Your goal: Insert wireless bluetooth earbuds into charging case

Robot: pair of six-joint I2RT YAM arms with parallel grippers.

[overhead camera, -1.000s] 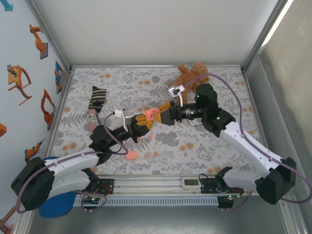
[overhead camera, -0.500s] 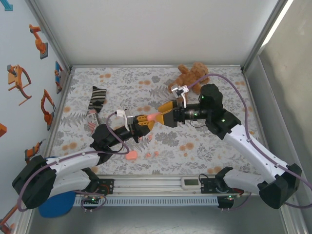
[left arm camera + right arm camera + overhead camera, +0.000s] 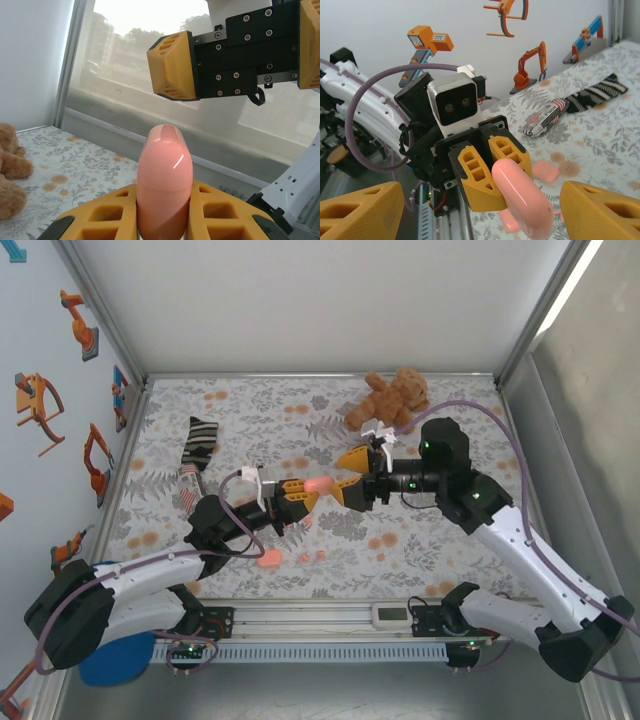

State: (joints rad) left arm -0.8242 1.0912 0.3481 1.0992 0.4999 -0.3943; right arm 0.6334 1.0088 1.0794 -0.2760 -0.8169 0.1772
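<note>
Nearest the arm bases, two tiny earbuds [image 3: 308, 558] lie side by side on the flowered cloth [image 3: 440, 540], with one loose pink case [image 3: 268, 560] just left of them. Beyond them, the left gripper [image 3: 303, 494] is clamped on a second charging case [image 3: 164, 185], held clear of the cloth. The right gripper [image 3: 348, 477] faces it, jaws wide apart and not touching it. A third case [image 3: 544, 171] lies on the cloth beneath. Farther left are two socks [image 3: 198, 445], and at the far edge one teddy bear [image 3: 390, 395]. Apart from the bear, the cloth's right half is bare up to the frame.
</note>
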